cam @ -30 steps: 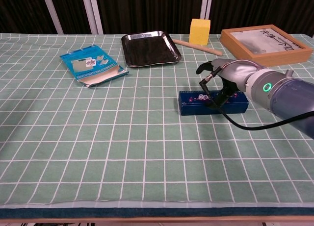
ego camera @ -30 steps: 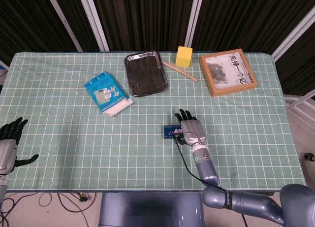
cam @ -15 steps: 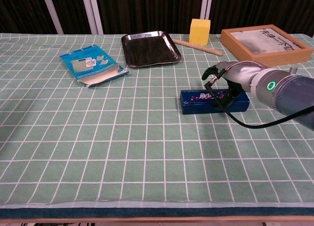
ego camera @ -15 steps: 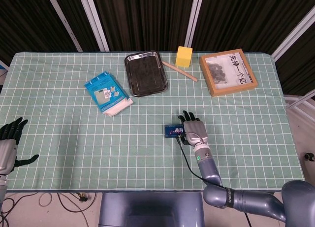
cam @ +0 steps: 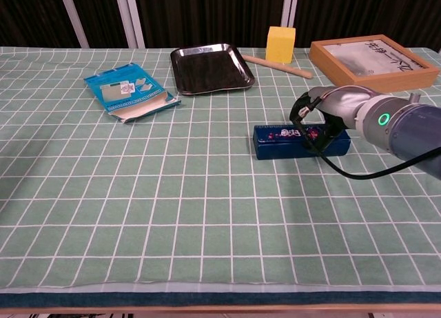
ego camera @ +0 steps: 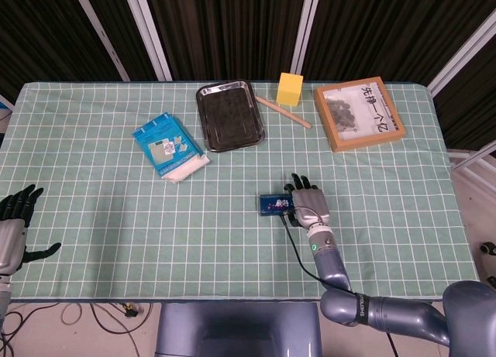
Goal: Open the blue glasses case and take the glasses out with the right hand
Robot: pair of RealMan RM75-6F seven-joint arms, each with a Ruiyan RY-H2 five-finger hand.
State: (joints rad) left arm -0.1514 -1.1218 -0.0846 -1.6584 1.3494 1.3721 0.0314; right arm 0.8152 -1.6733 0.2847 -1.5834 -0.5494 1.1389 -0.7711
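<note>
Green checked tablecloth (ego camera: 116, 210): your blue glasses case (cam: 279, 142) is lying shut at centre, five o'clock of the steel tray (ego camera: 229, 117). Your right hand (cam: 329, 105) is settling lower over the case's right end than a second ago, fingers curling onto the lid; whether it is gripping, you cannot tell. Opening is not yet begun. Your left hand (ego camera: 14, 225) is idling with fingers spread at nine o'clock, holding nothing.

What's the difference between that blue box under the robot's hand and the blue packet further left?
The blue glasses case is dark blue, a long narrow box with the right hand on it. The blue packet is lighter blue, flat and wider, with white showing at one end, and nothing touches it. Both lie on the checked tablecloth.
</note>
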